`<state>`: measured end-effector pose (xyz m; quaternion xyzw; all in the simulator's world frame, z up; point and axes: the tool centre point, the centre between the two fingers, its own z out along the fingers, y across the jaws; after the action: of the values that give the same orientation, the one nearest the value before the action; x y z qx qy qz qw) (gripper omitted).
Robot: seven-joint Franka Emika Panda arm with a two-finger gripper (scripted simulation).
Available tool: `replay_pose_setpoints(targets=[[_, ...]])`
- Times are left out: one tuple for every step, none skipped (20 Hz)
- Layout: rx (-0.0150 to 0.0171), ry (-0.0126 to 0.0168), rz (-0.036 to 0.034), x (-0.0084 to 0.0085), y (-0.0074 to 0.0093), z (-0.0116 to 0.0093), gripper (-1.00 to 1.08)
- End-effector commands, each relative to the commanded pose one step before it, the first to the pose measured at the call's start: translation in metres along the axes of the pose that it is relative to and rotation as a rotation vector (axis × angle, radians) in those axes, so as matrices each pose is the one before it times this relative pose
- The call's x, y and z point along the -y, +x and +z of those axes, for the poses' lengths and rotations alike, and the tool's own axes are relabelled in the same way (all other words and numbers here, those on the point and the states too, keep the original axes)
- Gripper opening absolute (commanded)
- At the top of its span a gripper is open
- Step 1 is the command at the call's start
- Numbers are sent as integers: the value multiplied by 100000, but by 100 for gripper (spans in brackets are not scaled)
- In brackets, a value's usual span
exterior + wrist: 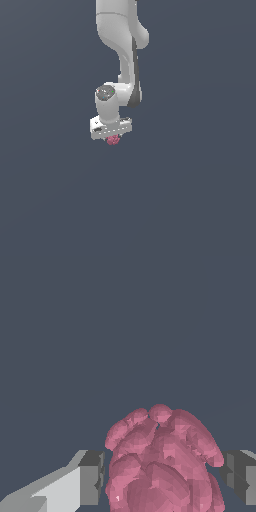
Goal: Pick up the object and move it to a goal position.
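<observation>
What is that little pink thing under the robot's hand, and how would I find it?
Find the big white robot arm coming down from the top. Just under its gripper sits a tiny pinkish-red lump between the fingers. It is bumpy like a raspberry, the only coloured thing against the grey.

no text, label, brand or number can be read anywhere.

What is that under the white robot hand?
A small pinkish-red bumpy lump sits under the white gripper, between its grey fingertips. Its top is hidden by the gripper; whether the fingertips touch it cannot be told.
</observation>
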<state>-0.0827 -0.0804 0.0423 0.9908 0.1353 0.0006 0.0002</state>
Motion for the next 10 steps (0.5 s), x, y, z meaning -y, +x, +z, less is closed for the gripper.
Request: replay_pose_setpoints(targets=[[121,52,-3,18,-46,120,-100],[0,0,0,0,0,0,-100],[0,0,0,0,0,0,-100],[0,0,0,0,0,0,-100],[0,0,0,0,0,0,-100],[0,0,0,0,0,0,-100],[0,0,0,0,0,0,-100],[0,0,0,0,0,0,-100],[-195,-96,22,-43,67,-92,-100],[0,0,0,-20,14,-15,-100]])
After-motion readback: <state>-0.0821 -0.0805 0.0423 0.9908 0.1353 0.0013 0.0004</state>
